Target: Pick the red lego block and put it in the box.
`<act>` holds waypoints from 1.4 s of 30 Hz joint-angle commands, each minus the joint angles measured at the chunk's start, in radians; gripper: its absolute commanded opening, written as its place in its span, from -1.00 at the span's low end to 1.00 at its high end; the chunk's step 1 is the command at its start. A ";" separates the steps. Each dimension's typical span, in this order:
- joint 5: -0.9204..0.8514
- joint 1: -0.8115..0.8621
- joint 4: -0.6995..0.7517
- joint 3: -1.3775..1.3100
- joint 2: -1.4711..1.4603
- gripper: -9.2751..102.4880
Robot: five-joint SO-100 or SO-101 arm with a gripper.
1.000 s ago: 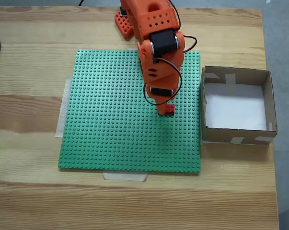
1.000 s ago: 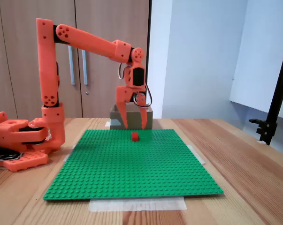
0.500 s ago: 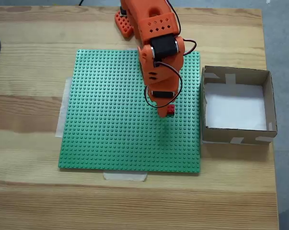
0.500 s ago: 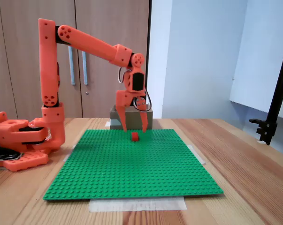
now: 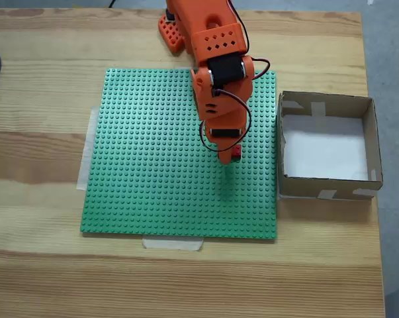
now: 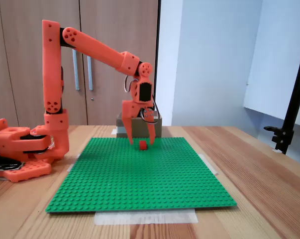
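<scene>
The red lego block (image 6: 143, 145) sits on the green studded baseplate (image 6: 140, 174); from above only its edge (image 5: 235, 153) peeks out beside the arm. My orange gripper (image 6: 142, 144) is open and lowered over the block, one finger on each side of it, tips close to the plate. In the top-down fixed view the gripper (image 5: 227, 156) covers most of the block. The box (image 5: 327, 146), brown cardboard with a white floor, stands right of the baseplate; in the side fixed view the box (image 6: 122, 128) shows behind the gripper.
The baseplate (image 5: 153, 159) is taped to a wooden table. The arm's orange base (image 6: 20, 149) stands at the left of the side fixed view. A black stand (image 6: 289, 119) rises at the table's right edge there.
The gripper has come down, still open, from above the red block until its fingers straddle it. The block has not moved.
</scene>
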 commanded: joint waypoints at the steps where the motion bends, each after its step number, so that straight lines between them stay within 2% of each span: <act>1: -0.011 -0.005 -0.015 -0.008 0.003 -0.30; 42: -0.072 -0.012 -0.084 0.009 -0.009 -0.41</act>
